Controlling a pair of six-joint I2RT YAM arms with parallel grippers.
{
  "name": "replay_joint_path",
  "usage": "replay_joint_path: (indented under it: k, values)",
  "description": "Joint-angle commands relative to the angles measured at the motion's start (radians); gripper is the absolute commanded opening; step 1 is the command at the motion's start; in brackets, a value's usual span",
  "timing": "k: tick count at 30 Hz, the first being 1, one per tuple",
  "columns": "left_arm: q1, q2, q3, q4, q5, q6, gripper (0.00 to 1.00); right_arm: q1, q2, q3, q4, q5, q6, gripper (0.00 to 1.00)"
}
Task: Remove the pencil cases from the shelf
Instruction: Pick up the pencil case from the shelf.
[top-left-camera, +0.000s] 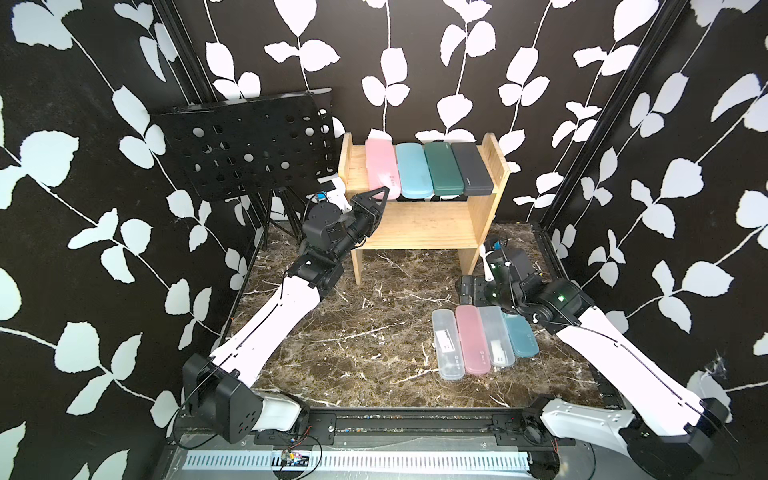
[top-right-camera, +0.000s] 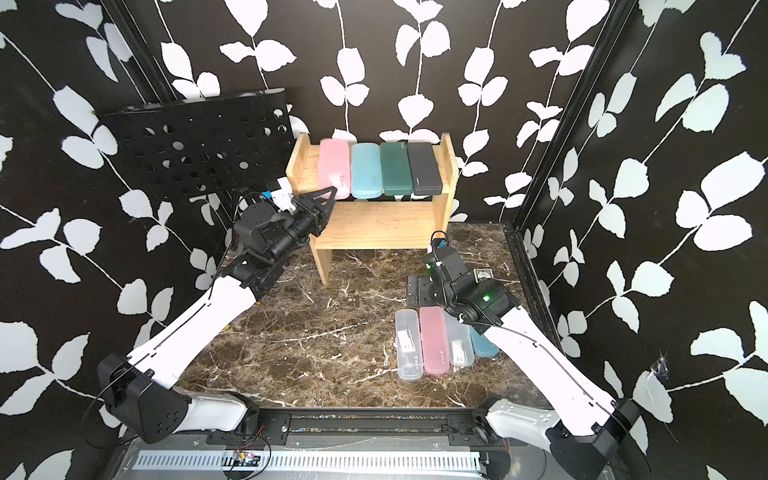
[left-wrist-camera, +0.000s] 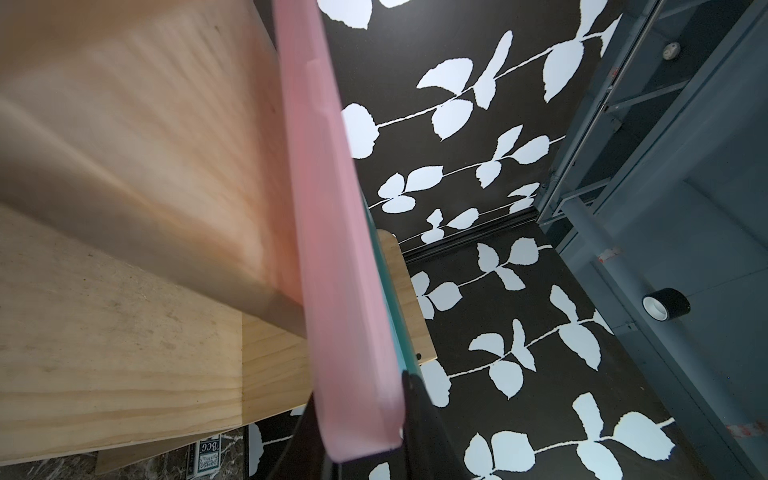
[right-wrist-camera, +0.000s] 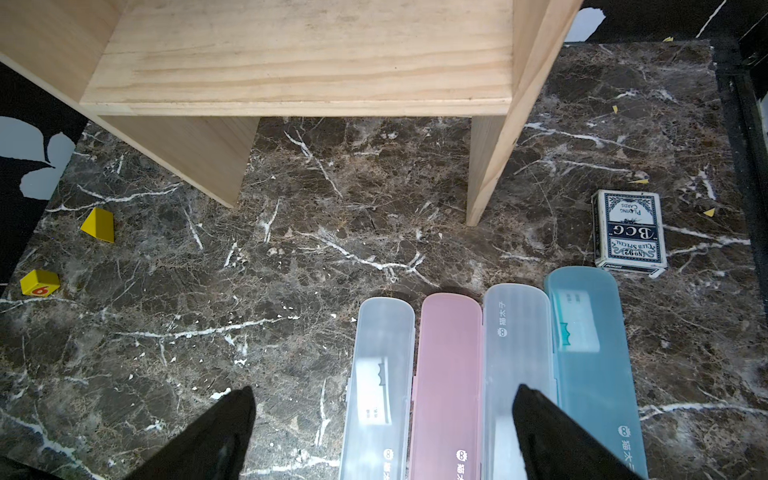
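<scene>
Where the left tool pinches, the pink pencil case overhangs the shelf.

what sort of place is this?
Likely a staged robot test cell, not a home: leaf-print backdrop panels on black framing, marble-look tabletop, left arm and right arm on a front rail.

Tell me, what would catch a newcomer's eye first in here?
Probably the bright row on the top board of the wooden shelf: a pink case, blue case, green case and grey case side by side. The left hand is shut on the near end of the pink case, while four more cases lie in a neat row on the marble table beneath the open right hand.
</scene>
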Motion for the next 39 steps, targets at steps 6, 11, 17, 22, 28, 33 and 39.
replay_joint_path:
  k: [6,11,17,22,28,33,39]
  values:
    - [0.03,-0.103,-0.06,0.012,0.024,0.083,0.06,-0.004,-0.007,-0.011,0.013,-0.01,0.004,1.0]
    - [0.035,-0.143,-0.08,0.032,0.078,0.24,0.0,0.005,-0.023,0.038,0.027,-0.025,0.0,0.99]
    - [0.035,-0.258,-0.097,-0.042,0.158,0.522,0.0,0.182,-0.004,0.254,-0.064,0.142,-0.074,0.99]
    - [0.035,-0.389,-0.164,-0.112,0.142,0.718,0.0,0.299,0.078,0.446,-0.048,0.172,-0.085,0.99]
    - [0.035,-0.541,-0.34,-0.032,0.155,0.816,0.0,0.364,0.22,0.633,0.12,0.08,-0.075,1.0]
    - [0.036,-0.63,-0.448,0.007,0.134,0.847,0.0,0.401,0.392,0.825,0.23,-0.008,-0.044,0.99]
    - [0.035,-0.713,-0.501,-0.024,0.11,0.89,0.0,0.418,0.602,1.074,0.225,-0.068,-0.019,0.99]
